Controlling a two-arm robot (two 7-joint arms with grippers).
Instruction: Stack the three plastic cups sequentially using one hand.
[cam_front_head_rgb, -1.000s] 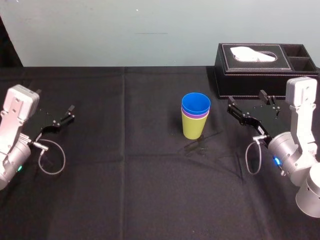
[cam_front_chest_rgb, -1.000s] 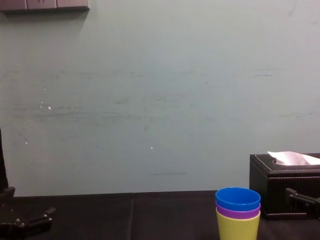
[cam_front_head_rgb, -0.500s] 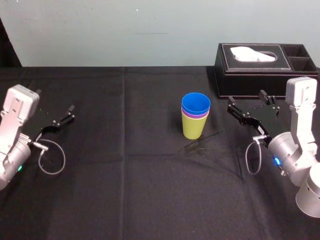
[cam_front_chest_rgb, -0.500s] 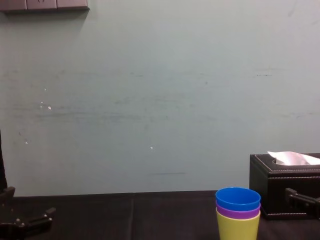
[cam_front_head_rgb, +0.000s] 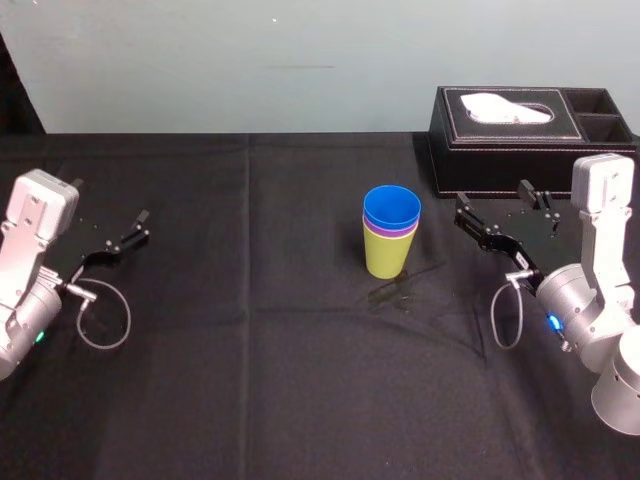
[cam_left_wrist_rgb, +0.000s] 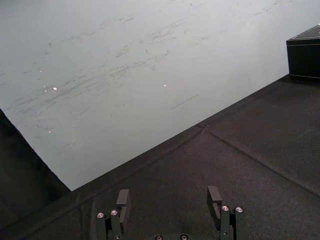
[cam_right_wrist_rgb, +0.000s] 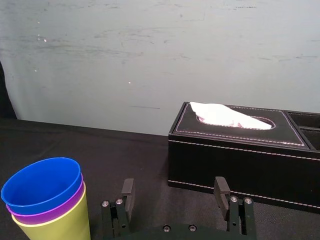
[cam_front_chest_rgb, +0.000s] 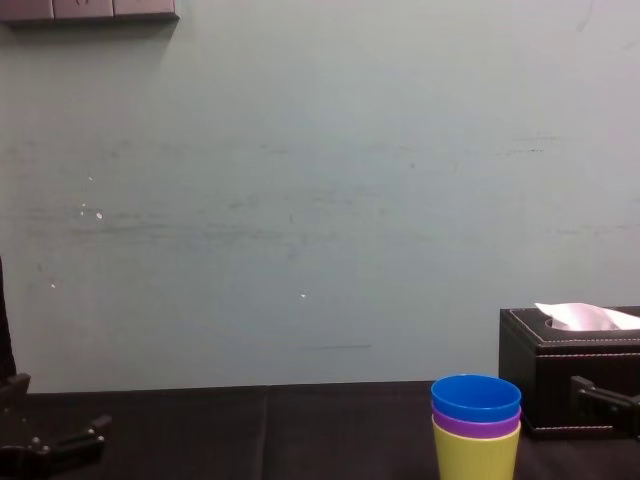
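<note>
Resting over the near left of the desk (cam_front_head_rgb: 260, 390), the left gripper (cam_front_head_rgb: 118, 238) points toward the far right. Its fingers are apart, with nothing between them. Over the near right, the right gripper (cam_front_head_rgb: 492, 198) hangs low above the black cloth and is aimed toward the far left. Its fingers are likewise spread and hold nothing.

Farther in, a little right of the desk's middle, the three cups (cam_front_head_rgb: 387, 250) stand upright as one nested stack. The yellow-green cup (cam_front_head_rgb: 385, 262) is at the bottom, standing on the cloth. The purple cup (cam_front_head_rgb: 392, 232) sits inside it with just a band near its rim showing. The blue cup (cam_front_head_rgb: 391, 207) sits inside the purple one at the top, its mouth open upward. Neither gripper touches the stack. The right one is the closer of the two, near the stack's right side but apart from it, while the left one is well apart.

At the far right, just beyond the right gripper, stands a black leather-look tissue box (cam_front_head_rgb: 500, 165) with pale stitching. A white tissue (cam_front_head_rgb: 505, 108) pokes from its top slot, and there are open compartments (cam_front_head_rgb: 598, 112) at its right end. Behind the desk's far edge rises a pale wall (cam_front_head_rgb: 250, 60).
</note>
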